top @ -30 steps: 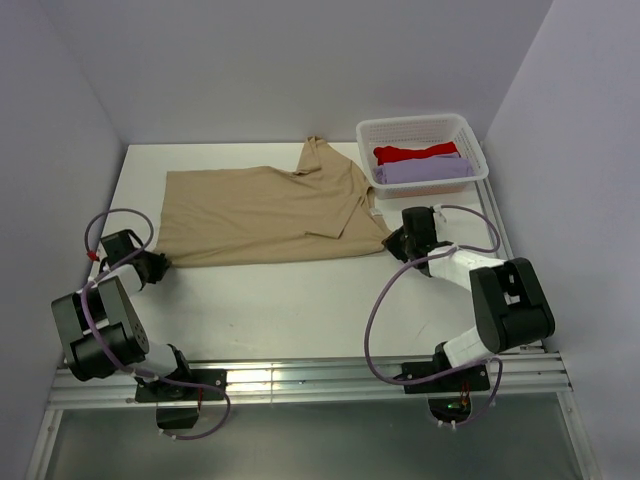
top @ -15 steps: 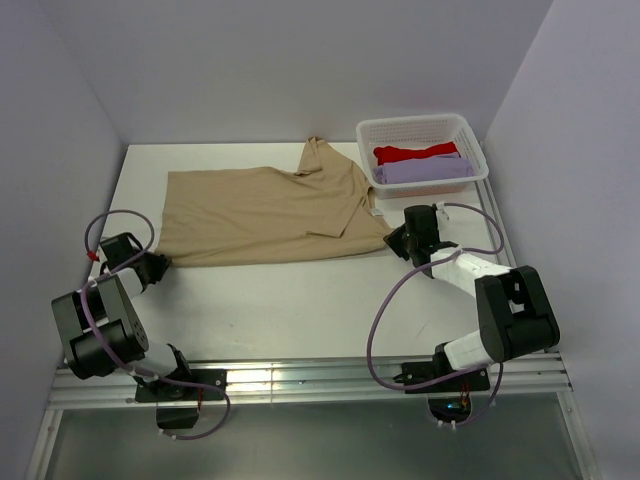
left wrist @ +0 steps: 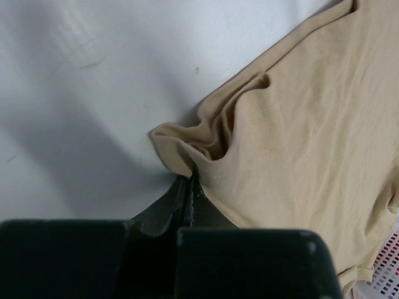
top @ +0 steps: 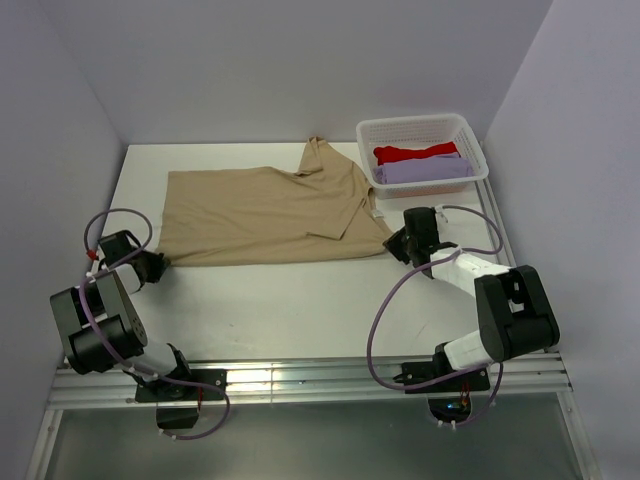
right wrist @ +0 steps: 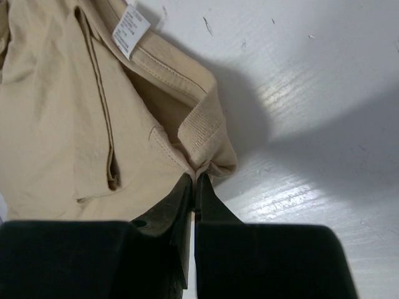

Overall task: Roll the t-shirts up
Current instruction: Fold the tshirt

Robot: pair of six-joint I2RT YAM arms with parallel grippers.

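The tan t-shirt (top: 265,215) is lying mostly flat across the far half of the table (top: 300,300), one short sleeve sticking out toward the far edge. Its near-left corner is bunching where the left gripper (left wrist: 190,184) is pinching it. Its ribbed collar, near the white neck label (right wrist: 131,28), is sitting clamped in the right gripper (right wrist: 194,180). The red t-shirt (top: 415,153) and lavender t-shirt (top: 425,170) are lying folded, side by side, in the white basket (top: 415,125).

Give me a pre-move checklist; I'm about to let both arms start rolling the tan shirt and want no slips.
1. Left gripper pinches tan t-shirt hem corner: ok.
2. Right gripper pinches ribbed collar near neck label: ok.
3. Shirt lies flat: not ok; near sleeve folded over, cloth bunched at left grip.
4. Shirt apart from basket: cannot tell.
5. Red t-shirt and lavender t-shirt inside basket: ok.
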